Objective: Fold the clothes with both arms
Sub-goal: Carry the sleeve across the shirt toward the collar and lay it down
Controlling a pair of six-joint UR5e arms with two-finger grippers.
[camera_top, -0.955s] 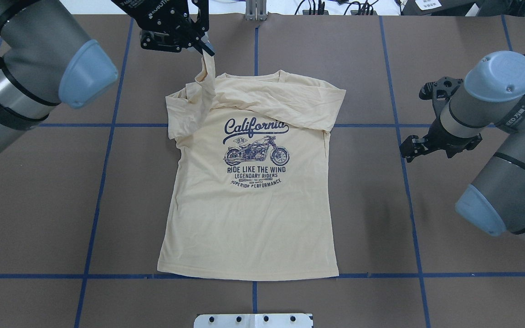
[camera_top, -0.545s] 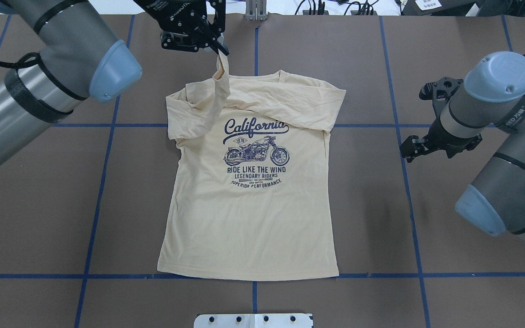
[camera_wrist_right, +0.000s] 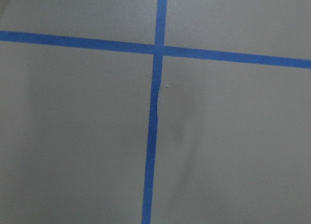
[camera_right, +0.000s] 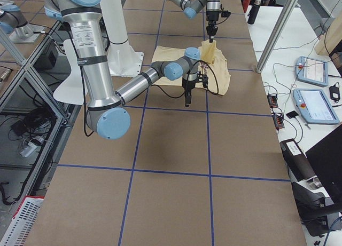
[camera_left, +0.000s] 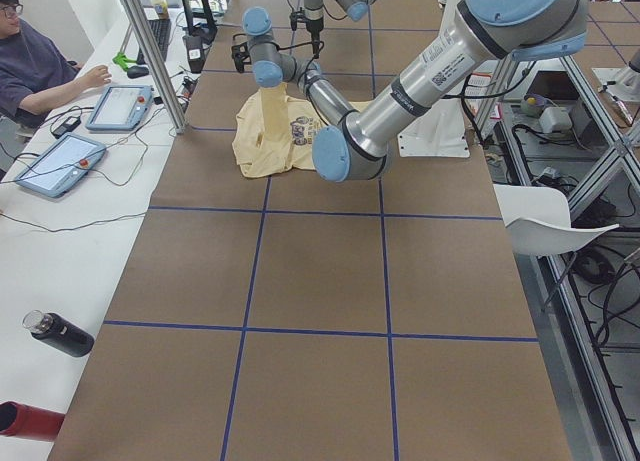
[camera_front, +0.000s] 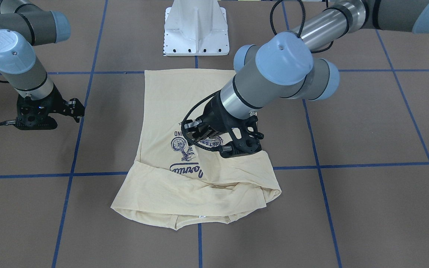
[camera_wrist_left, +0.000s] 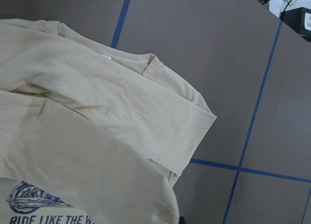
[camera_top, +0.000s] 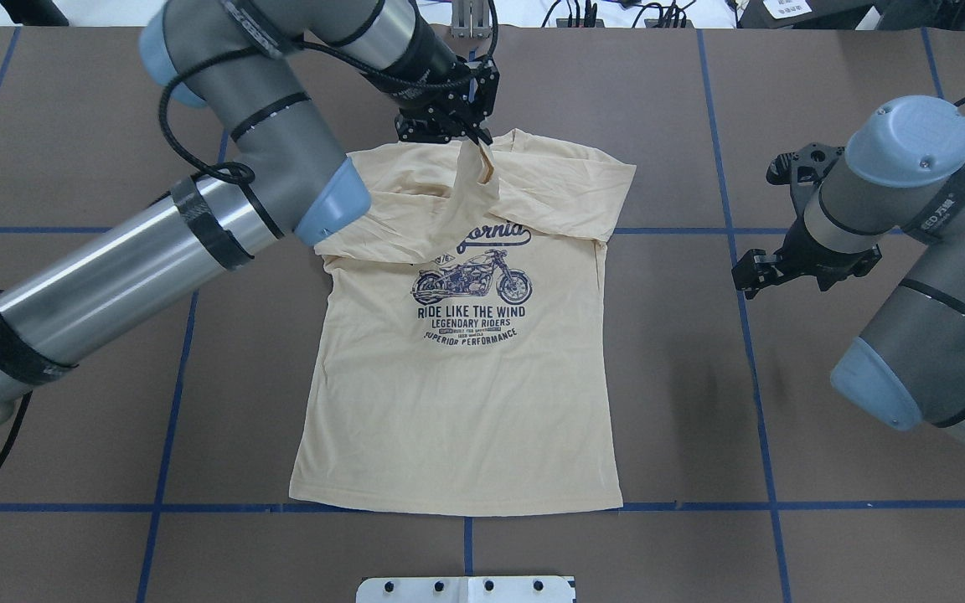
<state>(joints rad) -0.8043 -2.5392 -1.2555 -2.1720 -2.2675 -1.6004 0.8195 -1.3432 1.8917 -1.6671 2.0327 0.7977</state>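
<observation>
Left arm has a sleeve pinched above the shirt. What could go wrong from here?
The left gripper holds only the tip of the sleeve; it could slip out before being laid down.
The sleeve hangs loose, so it may land bunched on the shirt.
The right gripper is off the cloth, so nothing pins the shirt if it drags.

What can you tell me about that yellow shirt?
It's a pale cream-yellow thin knit shirt lying flat on the brown table, navy motorcycle print up, hem toward the robot. One sleeve is folded across the chest. The left tool pinches the other sleeve, lifted over the "California" lettering, hiding its first letters.
</observation>
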